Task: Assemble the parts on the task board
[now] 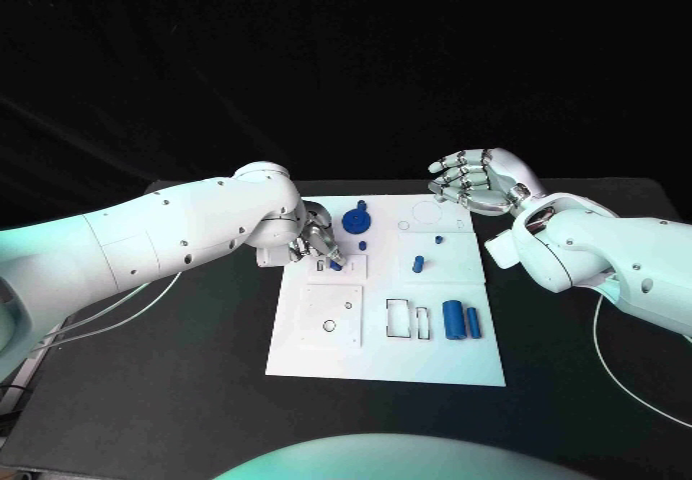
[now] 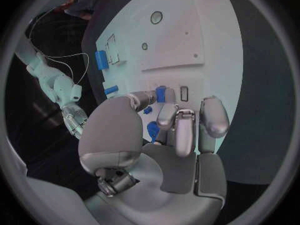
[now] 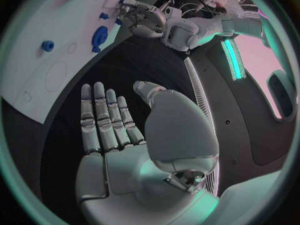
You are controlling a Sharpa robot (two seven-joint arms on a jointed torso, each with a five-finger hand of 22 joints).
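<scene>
L hand [image 1: 317,243] pinching small blue part [image 1: 335,264] over task board [image 1: 387,360]; R hand [image 1: 476,180] spread, holding nothing, above board's far edge.

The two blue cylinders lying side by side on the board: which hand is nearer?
Left. The left hand is over the task board, across it from the cylinders; the right hand hovers beyond its far edge.

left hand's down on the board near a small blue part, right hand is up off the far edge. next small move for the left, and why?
Probably open the left hand to release the small blue part at its fingertips. That hand sits low over the task board, fingers right at the part, and it already grips it. The right hand is open above the board's far edge, holding nothing.
</scene>
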